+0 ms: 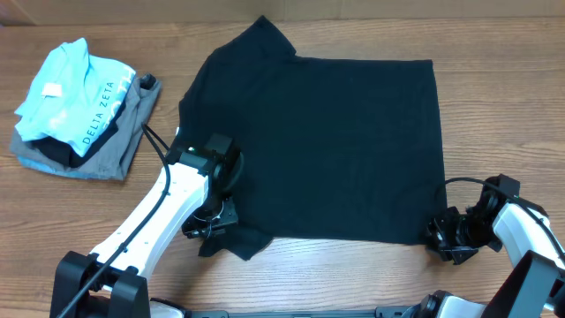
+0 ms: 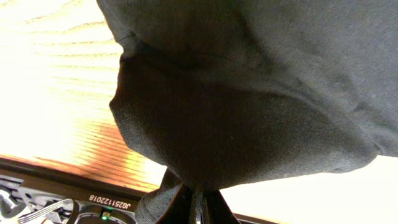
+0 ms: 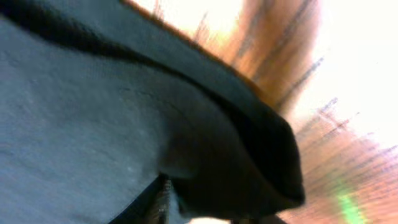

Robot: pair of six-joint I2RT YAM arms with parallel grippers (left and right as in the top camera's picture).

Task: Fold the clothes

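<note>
Overhead view: wooden table (image 1: 494, 53) is taking up the whole frame, w/ the black T-shirt (image 1: 335, 150) lying spread flat across the centre. Its neck end is pointing to 9 o'clock & its hem to 3 o'clock; one sleeve is sticking out at approx 11 o'clock, the other at 7 o'clock. No fold is showing in it yet.

At 10 o'clock, well apart from the tee, a grey garment (image 1: 115, 155) is sitting under a light blue shirt (image 1: 71, 88) lettered DELTA ZETA. Neither is part of this job.

Left gripper (image 1: 210, 228) is working at the 7 o'clock sleeve. Left wrist view is showing dark cloth gathering into the jaws, which are sitting together, so it's clamping the tee there. Right gripper (image 1: 444, 238) is sitting at the 5 o'clock hem corner. Right wrist view is blurry: cloth is draping right over the fingers, but I can't tell if the jaws are apart or pinching it.

Step, imo: both arms are securing the near edge for the 1st lengthwise fold.

Next move is prob calling for a firm right-side pinch, then both grippers lifting together & carrying the near edge toward 12 o'clock, w/ the cloth kept taut btwn them so the sleeve is tucking in & nothing is bunching
</note>
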